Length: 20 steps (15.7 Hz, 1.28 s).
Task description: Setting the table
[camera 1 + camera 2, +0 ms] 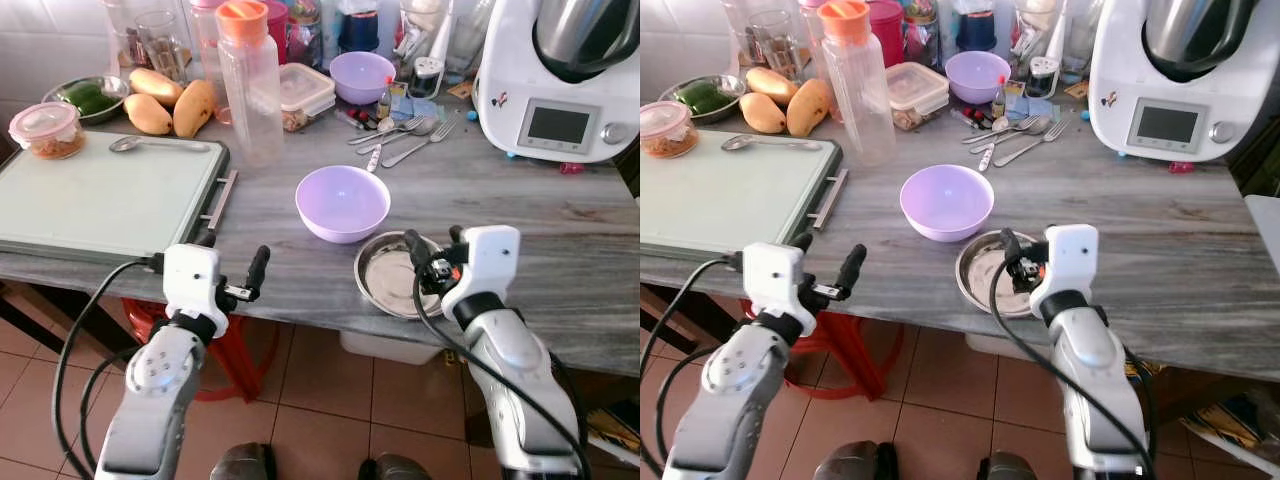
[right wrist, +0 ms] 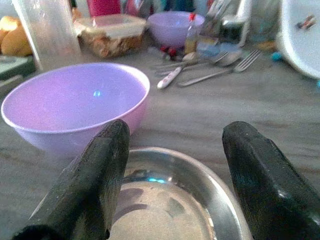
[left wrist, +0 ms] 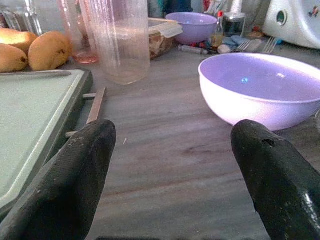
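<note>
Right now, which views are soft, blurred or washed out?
Both eye views are sharp, though the white appliance looks bright. In the left wrist view, the near end effector fingers blur. In the right wrist view, the steel plate and the background clutter look soft.

Bright daylight, soft wrist-view blur

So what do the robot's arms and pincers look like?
Both arms are shiny silver with rounded shells, each ending in a white boxy wrist block. Black cables loop along them. The left pincer and the right pincer each have two long black fingers with blunt, rounded tips and a slightly rough surface. The left arm's silver shell has small round screw holes.
</note>
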### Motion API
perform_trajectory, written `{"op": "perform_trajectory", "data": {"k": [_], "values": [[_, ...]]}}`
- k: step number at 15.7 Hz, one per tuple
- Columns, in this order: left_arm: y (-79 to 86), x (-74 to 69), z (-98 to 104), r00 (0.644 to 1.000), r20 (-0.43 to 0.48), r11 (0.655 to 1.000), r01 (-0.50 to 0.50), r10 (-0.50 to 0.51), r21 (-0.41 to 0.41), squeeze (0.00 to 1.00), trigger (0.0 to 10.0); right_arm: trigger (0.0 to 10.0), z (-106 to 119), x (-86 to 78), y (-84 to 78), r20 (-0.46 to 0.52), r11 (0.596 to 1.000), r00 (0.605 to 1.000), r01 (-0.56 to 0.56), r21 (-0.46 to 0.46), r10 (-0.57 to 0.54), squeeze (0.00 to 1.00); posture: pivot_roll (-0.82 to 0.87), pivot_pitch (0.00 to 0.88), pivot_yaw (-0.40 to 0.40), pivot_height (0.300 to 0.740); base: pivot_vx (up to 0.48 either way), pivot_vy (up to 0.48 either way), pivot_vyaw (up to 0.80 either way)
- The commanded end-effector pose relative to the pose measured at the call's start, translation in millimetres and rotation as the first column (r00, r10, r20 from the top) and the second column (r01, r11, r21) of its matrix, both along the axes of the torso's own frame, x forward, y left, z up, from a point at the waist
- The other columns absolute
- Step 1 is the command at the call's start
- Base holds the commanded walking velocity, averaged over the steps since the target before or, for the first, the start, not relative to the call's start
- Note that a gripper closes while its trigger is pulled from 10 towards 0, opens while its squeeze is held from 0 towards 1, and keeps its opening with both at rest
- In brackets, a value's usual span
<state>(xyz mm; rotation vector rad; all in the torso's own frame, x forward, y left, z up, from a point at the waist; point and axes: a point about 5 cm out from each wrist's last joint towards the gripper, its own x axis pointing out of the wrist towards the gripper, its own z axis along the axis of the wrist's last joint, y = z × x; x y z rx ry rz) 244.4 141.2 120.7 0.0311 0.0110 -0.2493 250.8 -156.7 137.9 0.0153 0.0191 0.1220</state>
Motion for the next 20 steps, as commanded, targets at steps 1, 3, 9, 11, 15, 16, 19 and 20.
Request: {"op": "perform_trajectory", "data": {"k": [1, 3, 9, 11, 15, 16, 19, 20], "values": [[-1.6, 6.4, 2, 1.000, 0.017, 1.000, -0.020, 0.020, 0.014, 0.00, 10.0, 10.0, 16, -3.5, -3.0, 0.121, 0.999, 0.991, 0.053, -0.002, -0.052, 0.00, -0.01, 0.000, 0.017, 0.740, 0.000, 0.000, 0.00], [-4.1, 12.2, 3, 0.999, 0.034, 0.999, -0.039, 0.038, 0.009, 0.00, 10.0, 10.0, 17, -0.6, -1.9, 0.144, 0.997, 0.988, 0.065, -0.043, -0.058, 0.00, -0.02, 0.000, 0.015, 0.740, 0.000, 0.000, 0.00], [-7.8, 19.1, 1, 0.997, 0.038, 0.998, -0.065, 0.066, -0.007, 0.00, 10.0, 10.0, 12, -1.9, -10.1, 0.139, 0.991, 0.983, 0.127, -0.038, -0.121, 0.00, -0.03, 0.000, 0.012, 0.740, 0.000, 0.000, 0.00], [-9.2, 20.1, 1, 0.997, 0.043, 0.998, -0.064, 0.065, -0.006, 0.00, 10.0, 10.0, 10, -1.7, -8.5, 0.144, 0.992, 0.983, 0.119, -0.039, -0.112, 0.00, -0.03, 0.000, 0.013, 0.740, 0.000, 0.000, -0.78], [-8.2, 21.1, 1, 0.997, 0.046, 0.998, -0.069, 0.069, -0.005, 0.00, 10.0, 10.0, 11, -0.3, -6.6, 0.154, 0.994, 0.984, 0.100, -0.033, -0.094, 0.00, -0.02, 0.000, 0.011, 0.740, -0.190, 0.000, 0.00], [-7.9, 21.0, 1, 0.996, 0.046, 0.998, -0.070, 0.070, -0.004, 0.00, 10.0, 10.0, 11, -0.6, -6.6, 0.153, 0.995, 0.984, 0.099, -0.031, -0.093, 0.00, -0.02, 0.000, 0.011, 0.740, -0.259, 0.000, 0.00], [-7.1, 20.3, 0, 0.996, 0.046, 0.997, -0.073, 0.073, 0.000, 0.00, 10.0, 10.0, 9, -2.2, -8.1, 0.155, 0.992, 0.983, 0.112, -0.062, -0.102, 0.00, -0.02, 0.000, 0.011, 0.740, -0.265, 0.000, 0.00], [-7.1, 20.3, 0, 0.996, 0.046, 0.997, -0.071, 0.071, 0.001, 0.00, 10.0, 10.0, 8, -1.4, -10.9, 0.153, 0.988, 0.981, 0.132, -0.077, -0.119, 0.00, -0.02, 0.000, 0.012, 0.740, -0.266, 0.000, 0.00]]}}
